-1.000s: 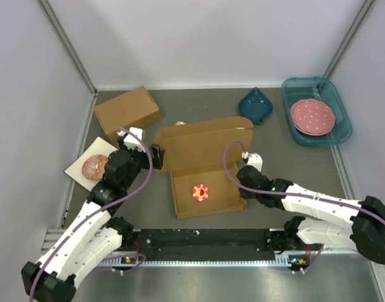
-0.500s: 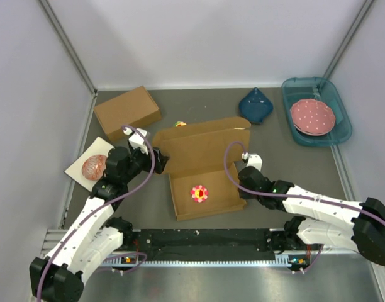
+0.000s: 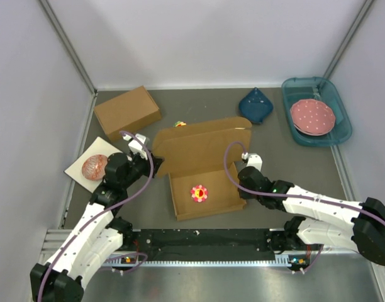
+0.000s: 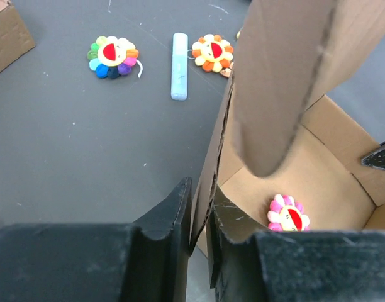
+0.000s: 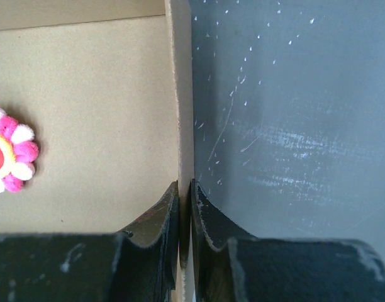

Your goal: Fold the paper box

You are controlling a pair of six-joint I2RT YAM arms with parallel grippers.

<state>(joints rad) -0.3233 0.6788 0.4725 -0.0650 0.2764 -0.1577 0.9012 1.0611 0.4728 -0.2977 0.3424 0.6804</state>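
Left hand (image 4: pixel 199 217) clamped on the left edge of the paper box's raised lid, one finger each side. Right hand (image 5: pixel 185 195) pinches the right wall the same way. Box sits mid-worktop (image 3: pixel 274 145), a bit toward 6 o'clock, tray open upward, lid flap standing at its 12 o'clock edge. Pink flower toy (image 3: pixel 199 192) lies on the tray floor (touching neither hand). Beyond the box: rainbow flower (image 4: pixel 112 55), pale blue stick (image 4: pixel 179 65), orange flower (image 4: pixel 211 51). Deeper brown carton (image 3: pixel 127 112) at 10 o'clock. Teal tray (image 3: pixel 292 88) with pink plate (image 3: pixel 312 116) at 2 o'clock.

Matt brown cardboard paper box (image 3: pixel 202 150) (raw corrugated edges); at least 3 plush flowers (image 4: pixel 288 214); scuffed matt grey table (image 5: pixel 293 94).
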